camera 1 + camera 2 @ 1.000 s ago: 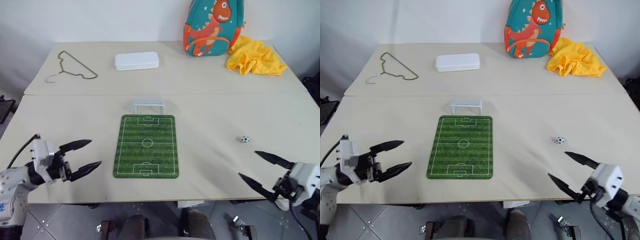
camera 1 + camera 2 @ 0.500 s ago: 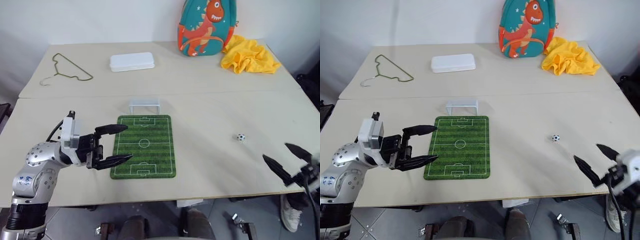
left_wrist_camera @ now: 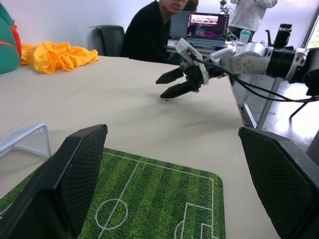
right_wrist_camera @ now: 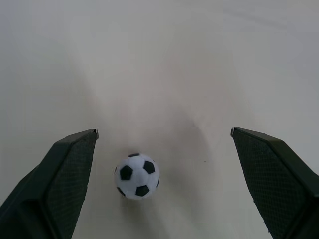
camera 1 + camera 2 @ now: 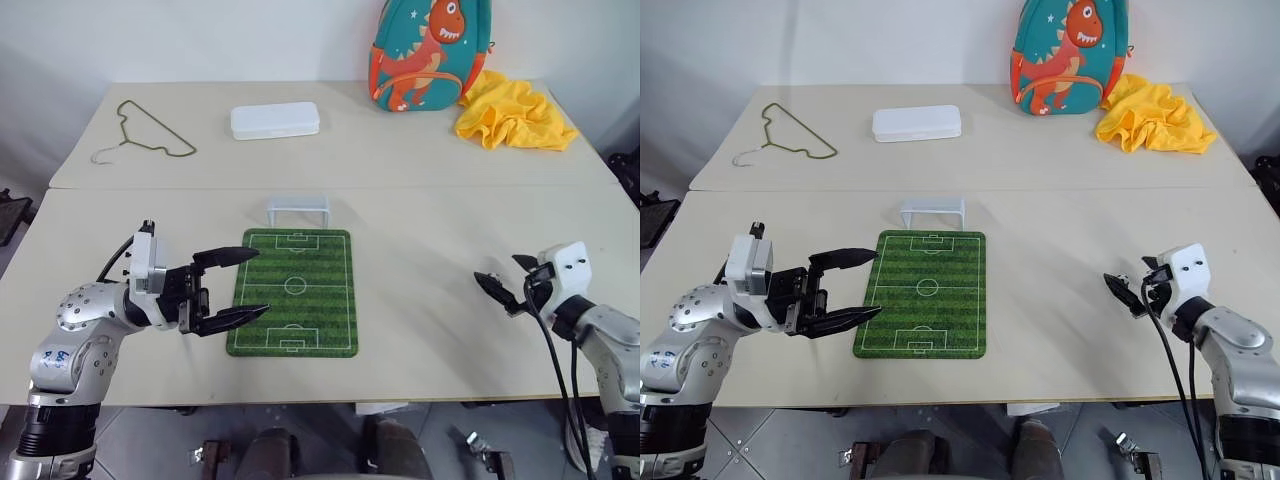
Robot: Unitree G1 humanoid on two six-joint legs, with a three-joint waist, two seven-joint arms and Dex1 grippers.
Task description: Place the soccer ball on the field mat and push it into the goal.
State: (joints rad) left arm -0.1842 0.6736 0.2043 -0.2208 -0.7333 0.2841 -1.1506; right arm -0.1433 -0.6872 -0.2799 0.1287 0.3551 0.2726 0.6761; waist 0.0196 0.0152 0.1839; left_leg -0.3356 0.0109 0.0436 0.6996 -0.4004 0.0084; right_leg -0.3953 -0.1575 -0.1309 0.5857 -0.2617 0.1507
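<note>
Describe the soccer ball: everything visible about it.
The soccer ball is tiny, white with black patches, smooth and glossy like plastic. It rests on the bare beige table, well off the field mat toward the robot's right. It sits between the open fingers of the right gripper, nearer one finger, apparently touching neither.

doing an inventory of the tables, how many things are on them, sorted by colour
White: 3 - ball, goal, box
Green: 2 - mat, backpack, teal with an orange dinosaur
Yellow: 1 - cloth
Olive: 1 - hanger
Total: 7
</note>
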